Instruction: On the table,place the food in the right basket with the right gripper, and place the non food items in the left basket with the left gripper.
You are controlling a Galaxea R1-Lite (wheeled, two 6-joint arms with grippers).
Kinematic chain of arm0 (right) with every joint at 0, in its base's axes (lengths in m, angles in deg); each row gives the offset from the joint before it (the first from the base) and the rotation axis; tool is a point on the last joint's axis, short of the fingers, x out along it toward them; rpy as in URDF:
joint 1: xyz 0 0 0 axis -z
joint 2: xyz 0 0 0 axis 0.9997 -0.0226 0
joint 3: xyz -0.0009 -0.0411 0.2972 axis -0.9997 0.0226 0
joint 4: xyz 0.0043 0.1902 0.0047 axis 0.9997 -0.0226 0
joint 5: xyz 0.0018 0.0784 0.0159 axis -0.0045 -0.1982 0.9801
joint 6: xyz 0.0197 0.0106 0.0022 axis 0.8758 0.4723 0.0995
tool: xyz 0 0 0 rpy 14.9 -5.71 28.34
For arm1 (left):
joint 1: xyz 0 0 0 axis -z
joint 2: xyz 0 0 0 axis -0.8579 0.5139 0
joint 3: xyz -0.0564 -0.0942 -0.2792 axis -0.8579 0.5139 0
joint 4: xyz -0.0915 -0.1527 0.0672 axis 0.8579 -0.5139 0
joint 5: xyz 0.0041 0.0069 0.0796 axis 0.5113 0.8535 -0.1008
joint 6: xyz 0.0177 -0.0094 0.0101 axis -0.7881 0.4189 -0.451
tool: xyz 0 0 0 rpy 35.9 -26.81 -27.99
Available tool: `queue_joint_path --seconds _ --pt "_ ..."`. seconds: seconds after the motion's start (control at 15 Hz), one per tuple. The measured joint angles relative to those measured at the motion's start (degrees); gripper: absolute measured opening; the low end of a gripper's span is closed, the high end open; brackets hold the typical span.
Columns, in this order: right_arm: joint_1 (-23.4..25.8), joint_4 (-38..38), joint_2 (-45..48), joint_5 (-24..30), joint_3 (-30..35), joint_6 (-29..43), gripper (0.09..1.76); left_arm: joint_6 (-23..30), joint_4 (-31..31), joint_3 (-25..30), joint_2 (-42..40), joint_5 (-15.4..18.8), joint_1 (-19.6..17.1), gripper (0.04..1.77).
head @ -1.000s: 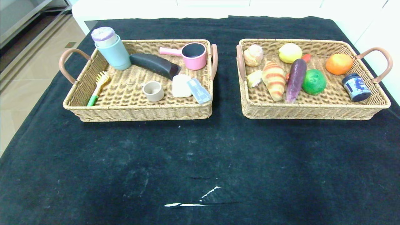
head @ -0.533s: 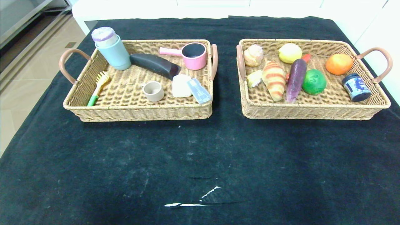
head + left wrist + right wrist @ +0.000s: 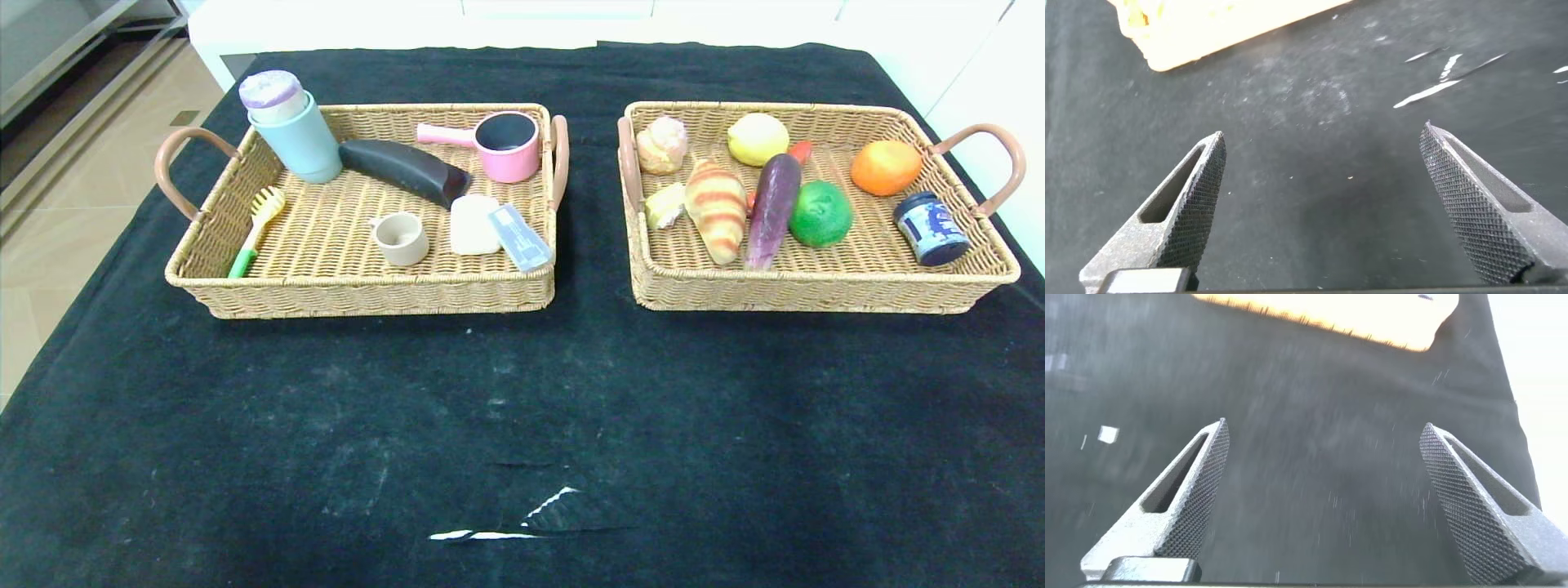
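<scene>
The left basket (image 3: 359, 296) held cups, a pink pot (image 3: 508, 145) and a brush (image 3: 256, 229); the right basket (image 3: 816, 290) held fruit, a croissant (image 3: 716, 209) and a jar (image 3: 930, 228). The left gripper (image 3: 1323, 208) and the right gripper (image 3: 1323, 502) hung spread wide, holding nothing.

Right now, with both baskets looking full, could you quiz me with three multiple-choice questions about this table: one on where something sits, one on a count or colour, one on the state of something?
1. Where does the pink saucepan sit?
A. in the left basket, at its far right corner
B. in the right basket
C. on the black cloth between the baskets

2. How many handles show on the right basket?
A. none
B. two
C. four

3. How do the left gripper and the right gripper stand?
A. both shut on fruit
B. one holding the cup
C. both open and empty over the black cloth

Answers: 1 A, the saucepan lies inside the left basket's rim beside its inner handle. 2 B, one handle curves up at each short end. 3 C, each wrist view shows fingers spread wide with only cloth between them.
</scene>
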Motion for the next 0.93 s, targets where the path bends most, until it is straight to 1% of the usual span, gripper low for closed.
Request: queue_joint_path --seconds 0.13,0.2,0.33,0.47,0.53,0.6,0.73,0.87,0.93 --pt "0.0 8.1 0.1 -1.0 6.2 0.6 1.7 0.7 3.3 3.9 -0.5 -0.8 0.0 1.72" --pt "0.0 10.4 0.1 -1.4 8.9 0.6 1.7 1.0 5.1 5.7 -0.5 -1.7 0.0 1.72" --pt "0.1 11.9 0.1 -1.8 12.7 0.1 1.7 1.0 9.6 9.4 -0.6 -4.8 0.0 1.72" --pt "0.1 11.4 0.1 -2.0 13.8 0.1 1.7 0.8 13.8 13.3 -0.7 -7.4 0.0 1.72" --pt "0.1 11.2 0.1 -3.0 14.1 0.1 1.7 0.7 14.9 14.9 -0.7 -9.1 0.0 1.72" --pt "0.1 10.6 0.1 -4.1 14.3 0.0 1.7 0.8 15.0 15.8 -0.7 -9.9 0.0 1.72" --pt "0.0 7.1 0.1 -4.9 14.6 0.0 1.7 0.9 14.6 16.4 -0.7 -11.7 0.0 1.72" --pt "0.0 6.6 0.1 -5.1 14.5 0.7 1.7 1.2 11.3 17.1 -0.7 -13.2 0.0 1.72" --pt "0.0 6.5 0.1 -5.4 14.5 1.9 1.7 1.8 10.9 17.2 -0.7 -13.5 0.0 1.72"
